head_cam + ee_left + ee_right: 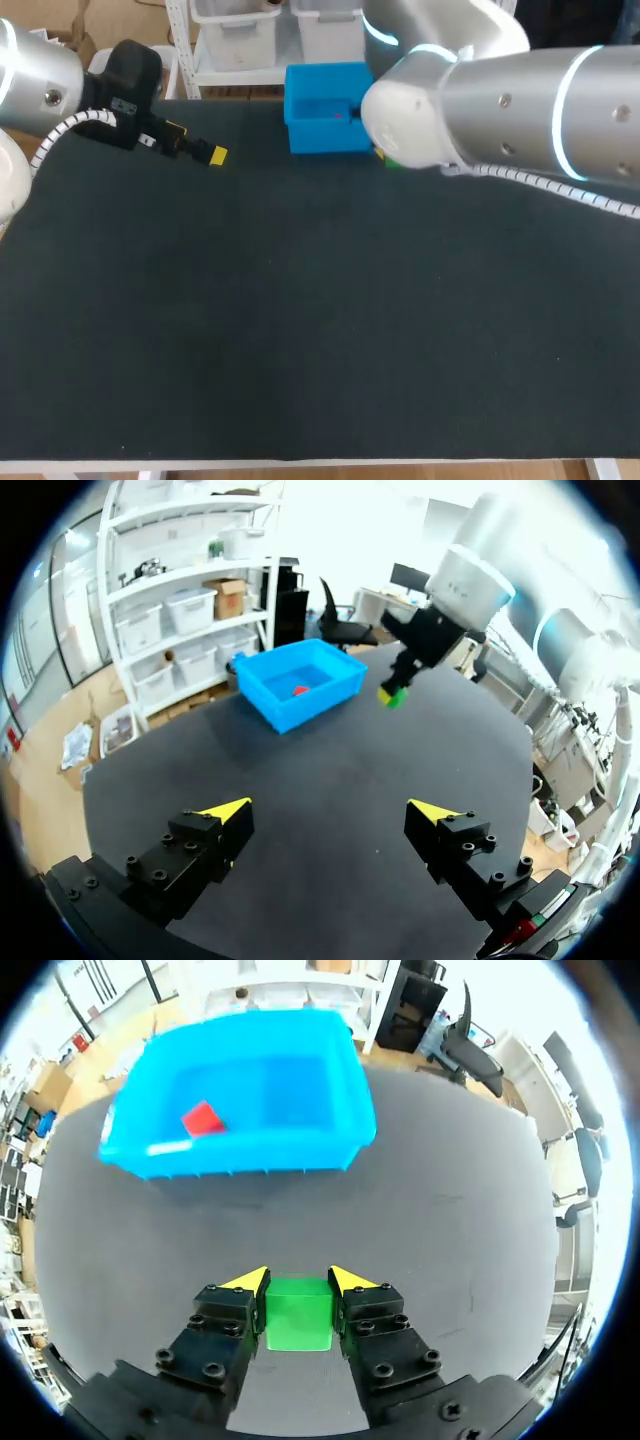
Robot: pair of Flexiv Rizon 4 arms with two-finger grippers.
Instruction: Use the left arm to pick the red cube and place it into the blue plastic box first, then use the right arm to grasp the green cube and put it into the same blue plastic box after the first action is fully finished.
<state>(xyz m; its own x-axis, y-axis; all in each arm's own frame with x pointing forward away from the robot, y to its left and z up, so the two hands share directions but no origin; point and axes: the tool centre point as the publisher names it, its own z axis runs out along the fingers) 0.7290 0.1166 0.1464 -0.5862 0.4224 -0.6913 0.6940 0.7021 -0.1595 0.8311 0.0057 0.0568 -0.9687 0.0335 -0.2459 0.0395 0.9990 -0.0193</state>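
The dark tabletop (300, 330) is filling most of the head view. The right arm (520, 100) is coming in from the right and stretching across to the far middle, where its bulk is hiding its own claw in that view. The left arm (40, 90) is entering at the far left corner.

The blue plastic box (330, 135) is sitting at the far edge of the tabletop, near the middle, with its open side facing up. In the right wrist view the box (240, 1160) is lying ahead of the claw, apart from it.

The left claw (197, 143) is hanging over the far left part of the tabletop, to the left of the box and not touching it. Its own view is showing the left claw (330, 810) released, its fingers spread wide with only bare tabletop between them.

The right claw (297, 1282) is grasping the green cube (298, 1315), both yellow tips pressing on its two sides. From the left wrist view, the right claw (395, 690) is holding the green cube (392, 698) just beside the box (300, 712), outside it. Whether the cube is touching the tabletop I cannot tell.

The red cube (202, 1118) is lying inside the box, on its floor; the left wrist view is showing the red cube (300, 691) there too.
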